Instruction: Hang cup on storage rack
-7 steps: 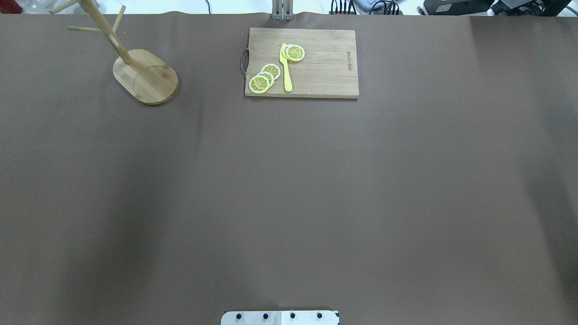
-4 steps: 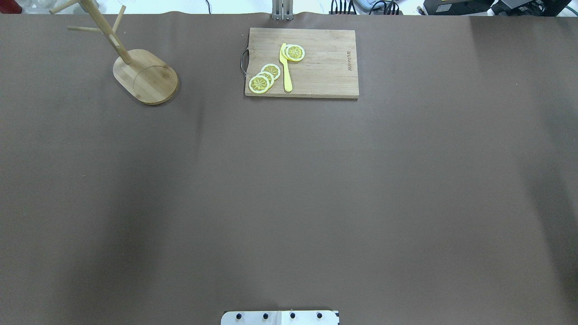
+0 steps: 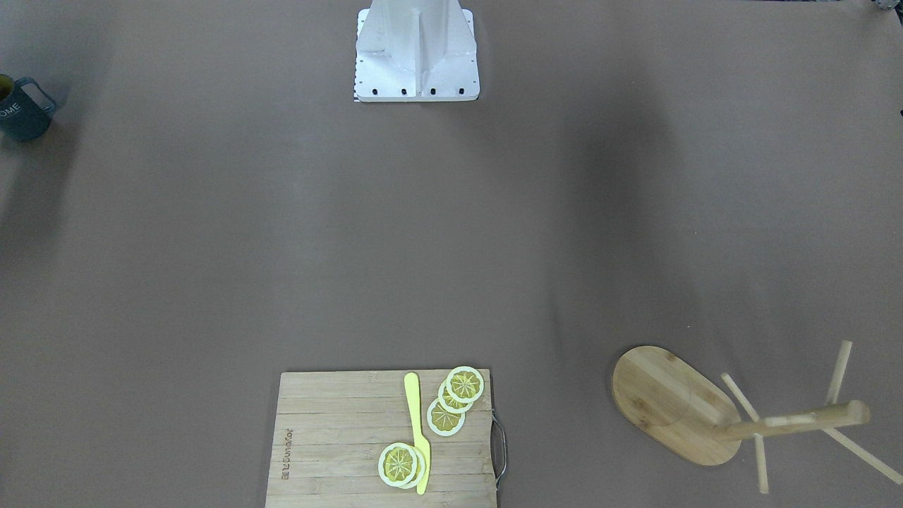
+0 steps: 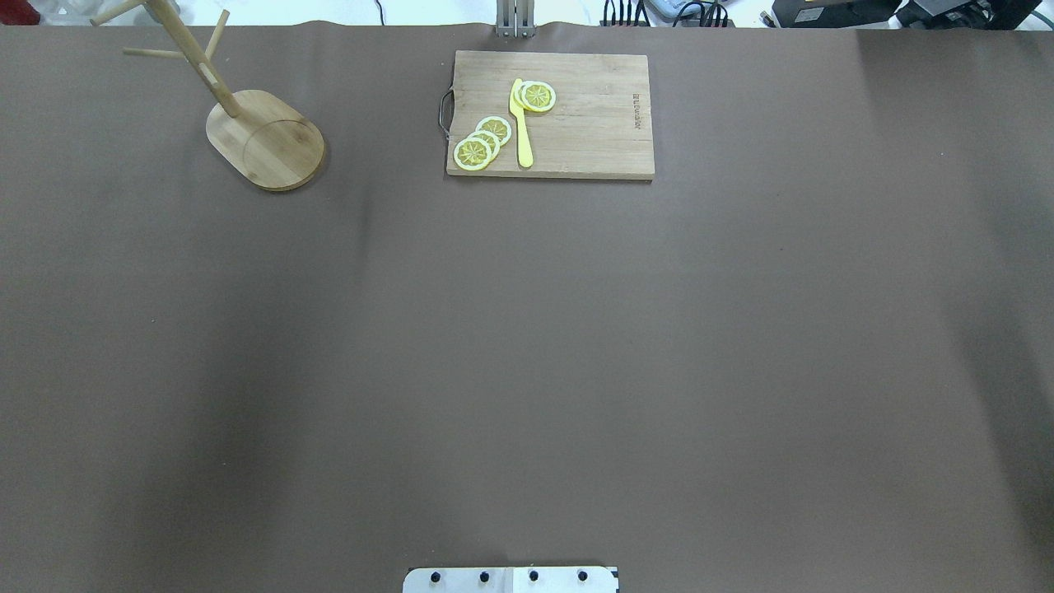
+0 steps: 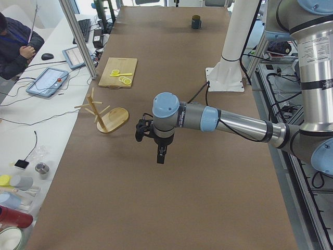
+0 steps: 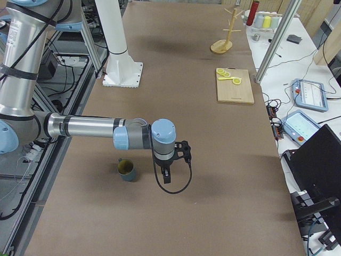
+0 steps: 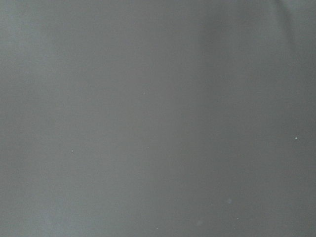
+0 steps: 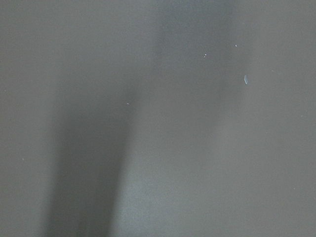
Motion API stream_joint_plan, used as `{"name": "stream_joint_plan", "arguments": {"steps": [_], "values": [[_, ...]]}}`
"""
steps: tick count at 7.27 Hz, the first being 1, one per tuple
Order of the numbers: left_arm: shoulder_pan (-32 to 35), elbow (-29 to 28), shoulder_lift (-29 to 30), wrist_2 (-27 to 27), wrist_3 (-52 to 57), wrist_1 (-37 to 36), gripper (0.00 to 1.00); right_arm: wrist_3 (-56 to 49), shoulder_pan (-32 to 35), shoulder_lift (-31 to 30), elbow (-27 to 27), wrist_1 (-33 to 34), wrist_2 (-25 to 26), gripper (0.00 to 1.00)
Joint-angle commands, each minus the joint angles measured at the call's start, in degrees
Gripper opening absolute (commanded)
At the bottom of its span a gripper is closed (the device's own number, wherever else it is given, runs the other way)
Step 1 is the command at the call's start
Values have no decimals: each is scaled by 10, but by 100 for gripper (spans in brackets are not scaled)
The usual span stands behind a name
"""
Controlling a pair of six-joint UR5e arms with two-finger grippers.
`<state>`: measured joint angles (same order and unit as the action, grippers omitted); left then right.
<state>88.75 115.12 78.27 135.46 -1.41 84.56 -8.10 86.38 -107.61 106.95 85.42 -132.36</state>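
The dark teal cup (image 3: 21, 109) stands upright on the brown table, handle to one side; it also shows as a small cup (image 6: 127, 169) in the exterior right view and a distant cup (image 5: 196, 22) in the exterior left view. It is out of the overhead view. The bamboo storage rack (image 4: 263, 140) stands at the far left corner with bare pegs. My right gripper (image 6: 167, 176) hangs over the table just beside the cup, apart from it. My left gripper (image 5: 161, 156) hovers a little way from the rack (image 5: 112, 117). I cannot tell whether either is open or shut. Both wrist views show only table.
A wooden cutting board (image 4: 576, 115) with lemon slices (image 4: 482, 142) and a yellow knife (image 4: 520, 123) lies at the far middle. The robot's white base (image 3: 416, 53) stands at the near edge. A person (image 5: 15, 41) sits at a side desk with tablets.
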Motion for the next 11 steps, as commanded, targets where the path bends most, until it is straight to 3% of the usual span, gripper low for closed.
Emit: {"name": "stream_joint_plan", "arguments": {"steps": [1,4,6,7,9,11], "values": [[1,0,9,1,-3,0,100,1,2,-1,19,-1,0,100],[2,1,21,2,-4,29,100,7,5,-12,41,-48,0,100],[1,-42,28,2,-6,184,100,8,5,-22,43,-58,-19,100],[1,-48,31,2,-4,198,100,7,5,-49,55,-59,-42,100],[1,-43,30,3,-1,199,100,7,5,-136,64,-154,-46,100],[1,-42,30,3,-1,199,100,17,4,-190,61,-205,-44,100]]}}
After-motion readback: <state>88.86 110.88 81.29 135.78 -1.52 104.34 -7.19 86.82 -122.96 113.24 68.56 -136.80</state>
